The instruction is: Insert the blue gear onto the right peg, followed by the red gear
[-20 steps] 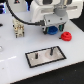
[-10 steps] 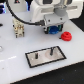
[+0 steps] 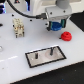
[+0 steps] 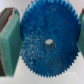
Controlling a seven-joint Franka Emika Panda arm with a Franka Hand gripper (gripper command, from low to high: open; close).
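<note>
In the wrist view the blue gear point(image 4: 47, 30) fills the space between my two green finger pads point(image 4: 9, 42), its toothed rim against them and its pale hub hole at the centre. My gripper point(image 3: 57, 30) is shut on the blue gear point(image 3: 56, 28) and hangs above the table, behind the grey black-rimmed plate point(image 3: 44, 62). The right peg point(image 3: 50, 50) stands on the plate in front of the gripper, with its twin peg point(image 3: 36, 56) to the exterior view's left. The red gear point(image 3: 65, 35) lies on the table just to the exterior view's right of the gripper.
A beige blocky fixture point(image 3: 18, 27) stands on the table at the exterior view's left. The arm's white body point(image 3: 59, 11) and dark cables point(image 3: 25, 11) fill the back. The table's front edge runs just below the plate.
The gripper with the blue gear has shifted slightly toward the exterior view's right. The red gear and the plate have not moved.
</note>
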